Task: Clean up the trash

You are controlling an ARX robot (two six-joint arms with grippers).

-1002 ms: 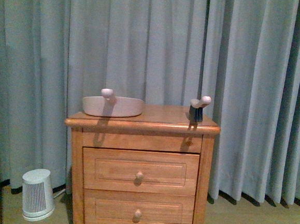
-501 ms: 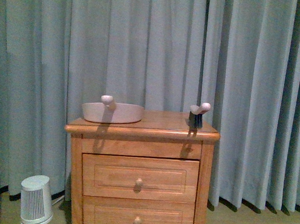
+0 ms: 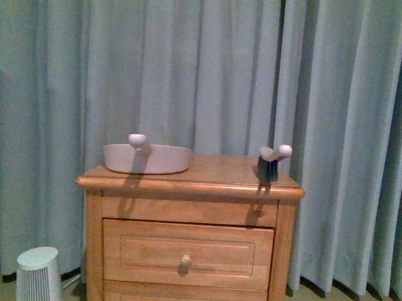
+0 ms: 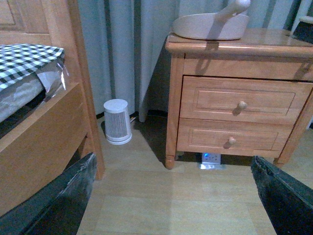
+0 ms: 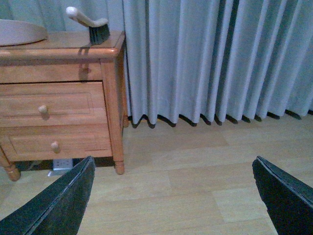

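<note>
Lower in the front view than 1 second ago sits the wooden nightstand (image 3: 213,174), with the pink dustpan (image 3: 146,160) at the left end of its top and the brush (image 3: 269,164) at the right end, well apart. The left end effector (image 4: 172,159) and the right end effector (image 5: 172,159) each hang over the floor (image 5: 195,186), their 2 fingers spread wide with nothing between them. Where the trash lies I cannot tell from any view.
</note>
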